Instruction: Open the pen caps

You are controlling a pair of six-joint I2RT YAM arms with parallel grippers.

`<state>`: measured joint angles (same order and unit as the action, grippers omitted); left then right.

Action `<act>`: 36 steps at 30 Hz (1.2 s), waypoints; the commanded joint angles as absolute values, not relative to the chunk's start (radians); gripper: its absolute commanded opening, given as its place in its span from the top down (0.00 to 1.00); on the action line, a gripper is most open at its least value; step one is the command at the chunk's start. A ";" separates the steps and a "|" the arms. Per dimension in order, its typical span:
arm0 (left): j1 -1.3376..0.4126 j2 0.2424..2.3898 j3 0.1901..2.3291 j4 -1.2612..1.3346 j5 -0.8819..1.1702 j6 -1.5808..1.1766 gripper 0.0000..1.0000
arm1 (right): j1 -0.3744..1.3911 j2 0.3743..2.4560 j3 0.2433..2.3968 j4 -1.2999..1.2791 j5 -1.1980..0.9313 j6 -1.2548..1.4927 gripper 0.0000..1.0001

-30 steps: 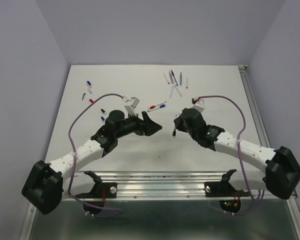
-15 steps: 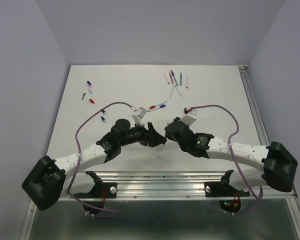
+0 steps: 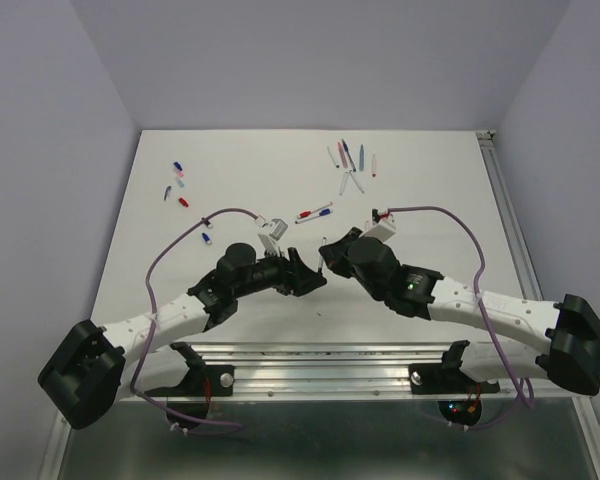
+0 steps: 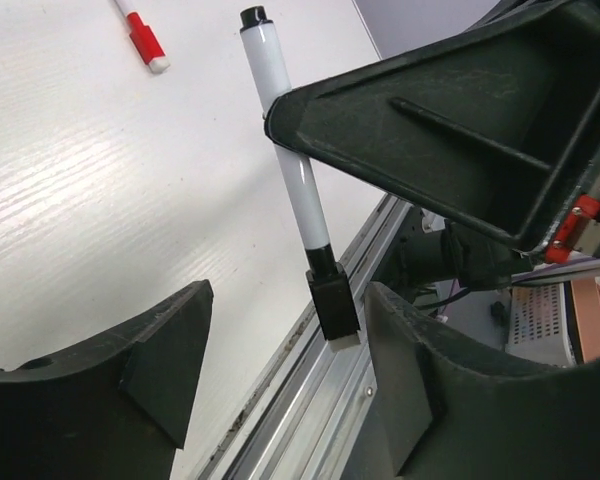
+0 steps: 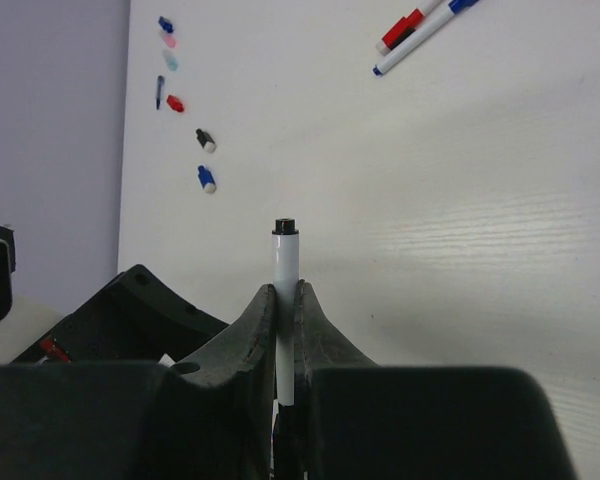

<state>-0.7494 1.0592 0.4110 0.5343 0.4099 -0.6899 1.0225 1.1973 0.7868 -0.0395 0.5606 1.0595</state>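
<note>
Several loose caps (image 3: 183,201) lie at the table's far left. The left gripper (image 4: 285,345) gapes wide and grips nothing; its fingers flank the black pen cap (image 4: 335,300) without touching it. That cap sits on a white pen (image 5: 285,270), whose barrel the right gripper (image 5: 287,300) clamps tightly.

The top camera looks steeply down over the whole desk (image 3: 240,170). Both wrist cameras sit close to the white pen (image 4: 300,190) in the right claw (image 5: 286,298), from opposite sides.
</note>
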 commanded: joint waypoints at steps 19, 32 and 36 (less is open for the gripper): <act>-0.761 1.100 0.454 0.606 0.407 -0.689 1.00 | 1.032 1.243 0.805 0.037 0.494 1.020 0.98; -0.761 1.062 0.440 0.615 0.368 -0.709 1.00 | 1.032 1.290 0.786 0.093 0.432 0.974 0.86; -0.761 1.060 0.428 0.615 0.377 -0.732 1.00 | 1.032 1.304 0.819 0.083 0.546 0.951 0.99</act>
